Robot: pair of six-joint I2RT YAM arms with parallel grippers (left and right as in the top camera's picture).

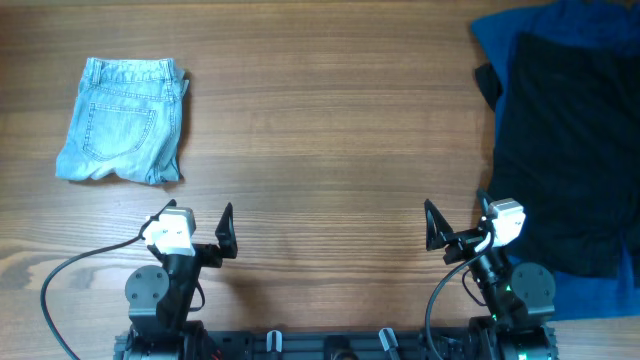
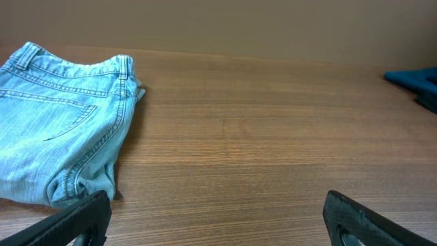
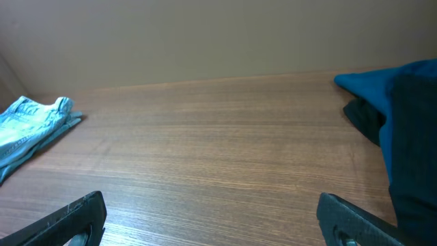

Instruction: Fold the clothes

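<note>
The light-blue denim shorts (image 1: 123,121) lie folded at the far left of the table; they also show in the left wrist view (image 2: 58,119) and the right wrist view (image 3: 27,130). The black shorts (image 1: 560,150) lie spread at the far right on top of the royal-blue garment (image 1: 600,285), which also shows in the right wrist view (image 3: 375,82). My left gripper (image 1: 195,228) is open and empty near the front edge, just below the denim shorts. My right gripper (image 1: 457,222) is open and empty, beside the black shorts' left edge.
The wooden table (image 1: 330,150) spans the whole view. A black cable (image 1: 60,280) loops at the front left by the left arm's base. A plain wall stands behind the table's far edge (image 3: 205,41).
</note>
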